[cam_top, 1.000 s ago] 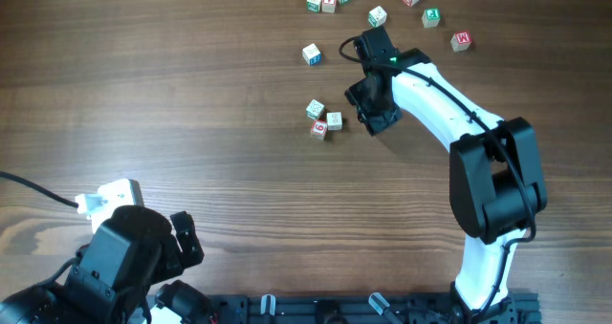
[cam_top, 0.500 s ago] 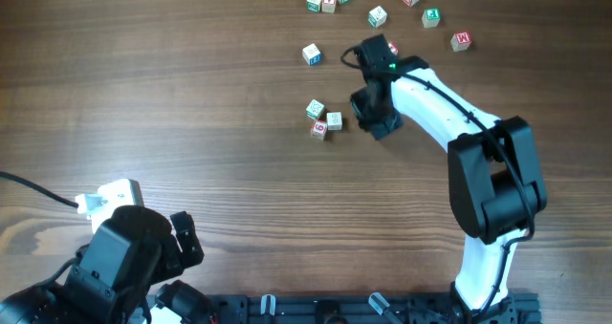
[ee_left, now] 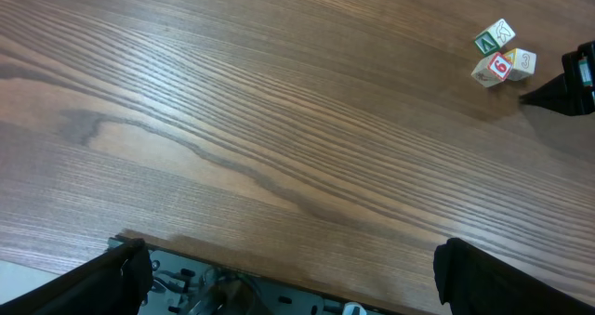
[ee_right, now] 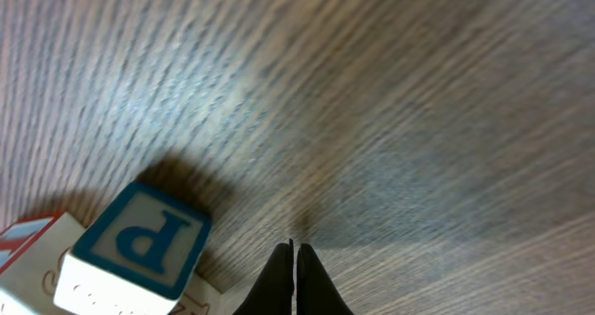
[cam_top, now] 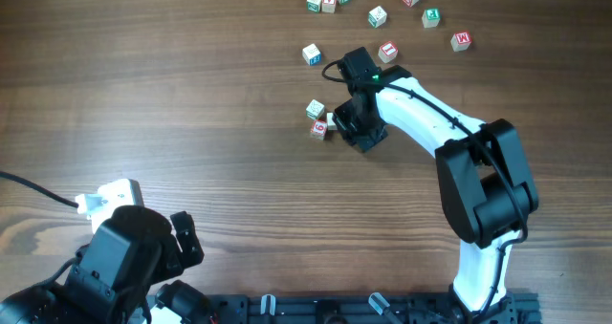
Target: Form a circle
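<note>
Overhead view: my right arm reaches from the near right edge of the tabletop (cam_top: 191, 95) out to the middle, elbow bent, its white forearm angled left. The right claw (cam_top: 342, 125) points down and left, just beside a clump of three letter cubes (cam_top: 317, 118). I cannot tell from here whether it touches them. The clump sits a little right of the tabletop's centre, its whitish cubes pressed together, not a ring. More loose cubes (cam_top: 378, 16) lie scattered along the far edge, well apart from the clump. My left arm is folded at the near left corner, and its left claw (cam_top: 184, 240) is spread wide with nothing in it.

Left wrist view: the left claw (ee_left: 293, 282) is released, one dark finger at each lower corner. The clump (ee_left: 502, 55) lies far off at upper right, showing a green letter and a red 6.

Right wrist view: the right claw (ee_right: 295, 273) is clenched, its tips pressed together on nothing. A cube with a blue P (ee_right: 139, 245) lies just to their left.
</note>
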`<state>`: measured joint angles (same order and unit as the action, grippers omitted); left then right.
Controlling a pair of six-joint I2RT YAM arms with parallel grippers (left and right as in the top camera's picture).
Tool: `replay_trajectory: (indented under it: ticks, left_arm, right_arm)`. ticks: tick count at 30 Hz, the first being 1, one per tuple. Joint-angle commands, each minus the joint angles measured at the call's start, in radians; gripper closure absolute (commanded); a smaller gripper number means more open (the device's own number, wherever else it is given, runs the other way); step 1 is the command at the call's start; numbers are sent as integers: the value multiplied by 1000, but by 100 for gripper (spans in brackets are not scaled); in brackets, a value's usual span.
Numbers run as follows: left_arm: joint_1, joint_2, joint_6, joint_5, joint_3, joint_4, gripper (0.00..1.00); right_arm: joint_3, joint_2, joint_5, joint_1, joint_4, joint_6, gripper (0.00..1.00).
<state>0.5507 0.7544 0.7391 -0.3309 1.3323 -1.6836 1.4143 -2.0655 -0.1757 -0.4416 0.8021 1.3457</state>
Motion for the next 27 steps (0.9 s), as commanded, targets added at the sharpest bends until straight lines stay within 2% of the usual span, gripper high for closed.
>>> replay_trajectory:
  ticks: [1,27]
  left_arm:
    - [-5,-2,13,1,-2,0,0]
    - [-5,-2,13,1,-2,0,0]
  right_arm:
    - [-3,-8,-23,0,-36,-90,96]
    - [-3,-8,-36,-27,-93,-90,95]
